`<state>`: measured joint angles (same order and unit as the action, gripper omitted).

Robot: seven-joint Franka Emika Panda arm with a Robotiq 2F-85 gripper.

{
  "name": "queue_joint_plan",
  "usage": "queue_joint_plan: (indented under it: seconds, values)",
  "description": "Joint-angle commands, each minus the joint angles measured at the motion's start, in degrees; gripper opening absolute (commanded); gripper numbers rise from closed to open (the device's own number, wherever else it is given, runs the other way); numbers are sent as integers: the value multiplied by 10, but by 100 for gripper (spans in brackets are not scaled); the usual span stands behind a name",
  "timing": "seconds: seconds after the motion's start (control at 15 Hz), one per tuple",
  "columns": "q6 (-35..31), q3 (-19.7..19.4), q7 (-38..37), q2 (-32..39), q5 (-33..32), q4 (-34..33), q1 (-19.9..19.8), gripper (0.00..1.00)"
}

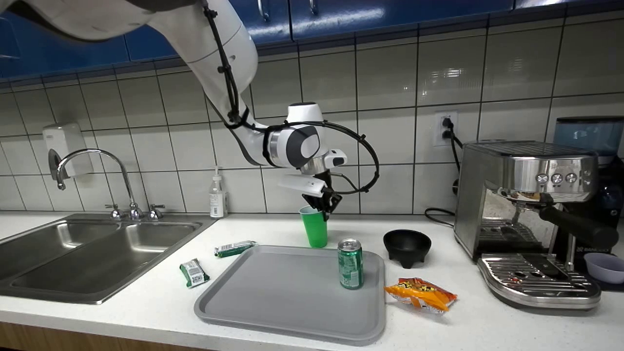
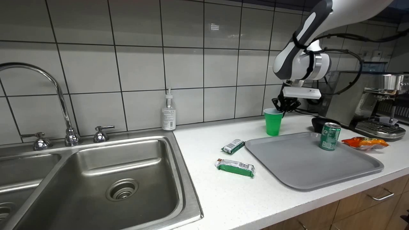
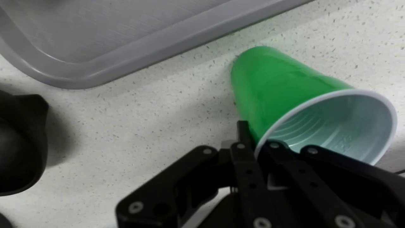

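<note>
My gripper (image 3: 258, 144) is shut on the rim of a green plastic cup with a pale inside. One finger is outside the cup wall and the other is inside it. The cup (image 3: 278, 79) also shows in both exterior views (image 1: 316, 228) (image 2: 273, 124), slightly tilted, behind the grey tray (image 1: 287, 287). I cannot tell whether its base touches the counter. The gripper comes down from above in both exterior views (image 1: 325, 212) (image 2: 282, 109). A green can (image 1: 350, 263) stands upright on the tray. A black footed bowl (image 1: 407, 245) stands beside the cup; part of it shows in the wrist view (image 3: 22, 139).
An orange snack bag (image 1: 421, 294) lies by the tray. Two green-and-white wrapped bars (image 2: 233, 146) (image 2: 235, 167) lie between tray and sink (image 2: 188, 179). A soap bottle (image 2: 168, 115) stands by the tiled wall. A coffee machine (image 1: 526, 165) stands beyond the bowl. Blue cabinets (image 1: 390, 17) hang above.
</note>
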<state>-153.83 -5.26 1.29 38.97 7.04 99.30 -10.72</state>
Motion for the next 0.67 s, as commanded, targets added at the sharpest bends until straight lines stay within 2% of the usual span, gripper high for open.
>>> queue_joint_plan:
  seconds: [0.0, 0.6]
  values:
    - [9, 7, -3, -19, -3, 7, -1, 1]
    - [-17, 16, -4, -64, 5, 57, 2, 1]
